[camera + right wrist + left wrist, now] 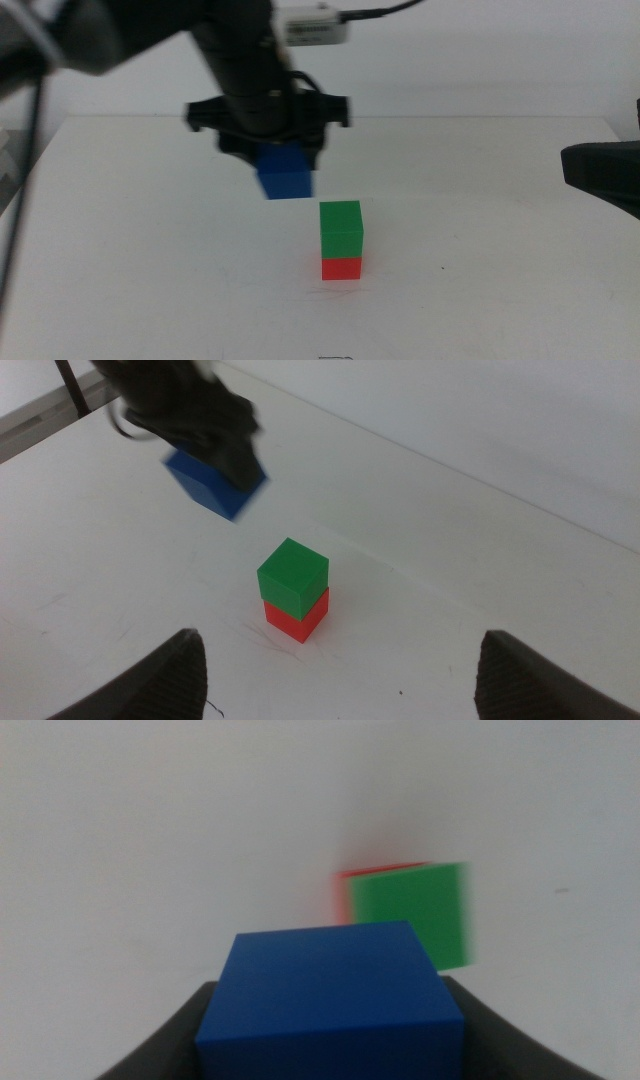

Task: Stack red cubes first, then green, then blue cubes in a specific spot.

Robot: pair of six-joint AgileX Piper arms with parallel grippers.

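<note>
I am pinching the matte deep-blue cube (285, 175) in my left gripper (283, 150), up and to the left of the bright-green cube (340, 229) stacked on the red cube (341, 268).

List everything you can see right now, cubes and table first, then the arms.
red cube: one, red, on the table, bottom of the stack.
green cube: one, green, sitting directly on the red cube.
blue cube: one, deep blue, held in the air, up and to the left of the stack in the middle view.
table: one, white.
cable: one, dark, above the left arm.
left claw: one, dark, shut on the blue cube.
right claw: one, dark, jaws wide apart, waiting at the right side of the table.
</note>
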